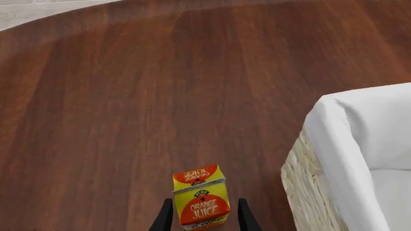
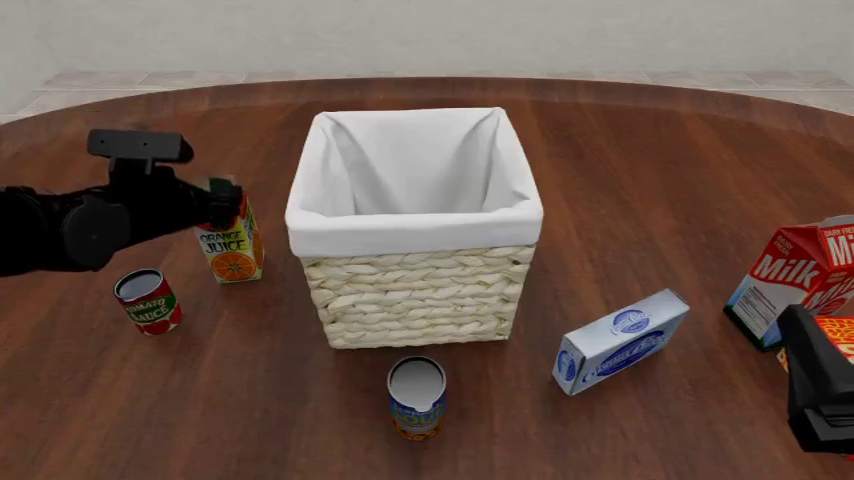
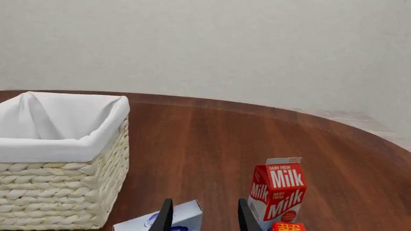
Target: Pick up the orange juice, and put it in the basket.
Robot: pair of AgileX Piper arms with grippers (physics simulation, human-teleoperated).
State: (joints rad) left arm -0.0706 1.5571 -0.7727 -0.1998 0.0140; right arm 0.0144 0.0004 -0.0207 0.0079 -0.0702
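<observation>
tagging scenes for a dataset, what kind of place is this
Likely a simulated tabletop grocery-packing setup: a round wooden table, a lined basket and packaged food such as orange juice and milk.

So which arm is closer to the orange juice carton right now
Left. The left end effector has its fingers on either side of the orange juice carton, left of the basket. The right end effector sits far across the table, by the milk carton.

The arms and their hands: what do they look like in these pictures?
Both arms are matte black with rounded joints. The left arm carries a boxy black camera block on top. Each hand ends in two thin, black, tapered fingers. No cables or markings show.
</observation>
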